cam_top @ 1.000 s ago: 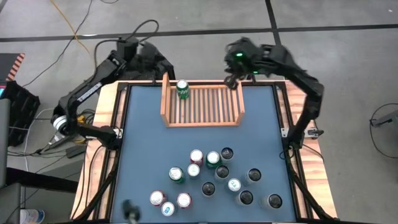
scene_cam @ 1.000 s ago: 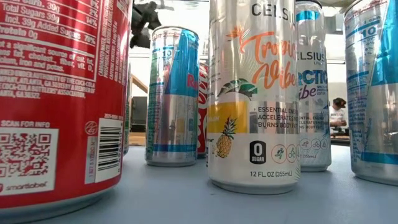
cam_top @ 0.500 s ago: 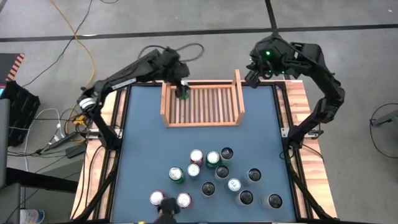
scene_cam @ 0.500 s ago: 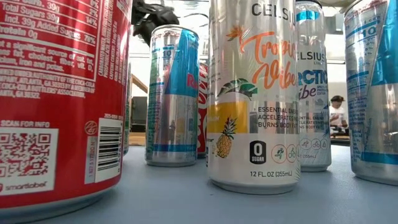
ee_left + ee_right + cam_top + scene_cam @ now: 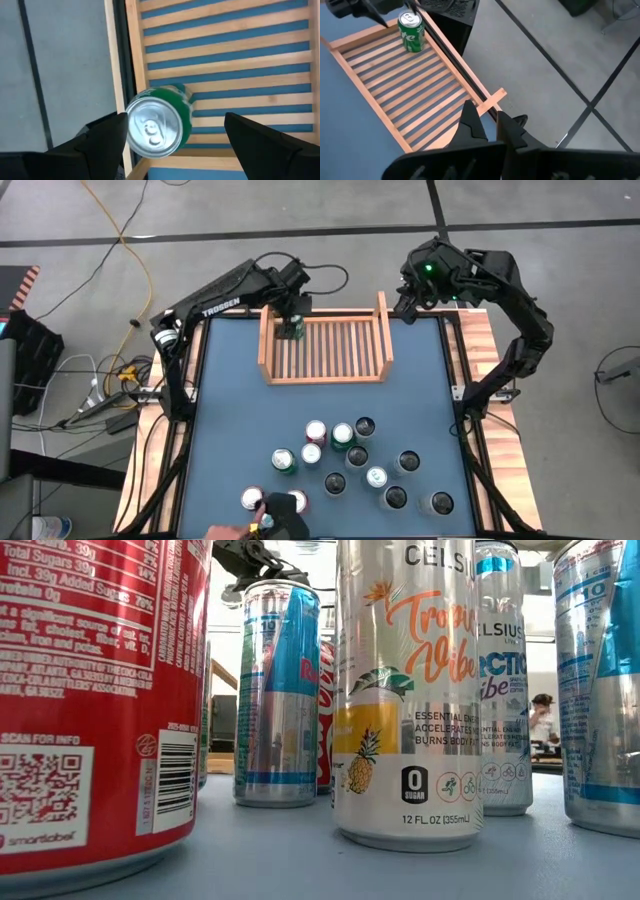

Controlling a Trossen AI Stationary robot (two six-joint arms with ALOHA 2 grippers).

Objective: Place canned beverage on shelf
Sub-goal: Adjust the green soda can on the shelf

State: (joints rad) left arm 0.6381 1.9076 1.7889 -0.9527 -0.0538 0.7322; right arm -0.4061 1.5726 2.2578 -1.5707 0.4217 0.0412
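Directly under the open left claw [image 5: 172,137] stands the can [image 5: 159,122], upright, in the shelf's [image 5: 325,377] eleven-o'clock corner. Right claw [image 5: 490,131] waits closed at one o'clock.

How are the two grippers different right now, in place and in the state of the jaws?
The left gripper hangs over the green can at the shelf's far left corner, while the right gripper waits outside its far right corner. The left gripper's jaws stand open on either side of the can, and the right gripper's jaws are shut on nothing. Both sit at the table's far edge.
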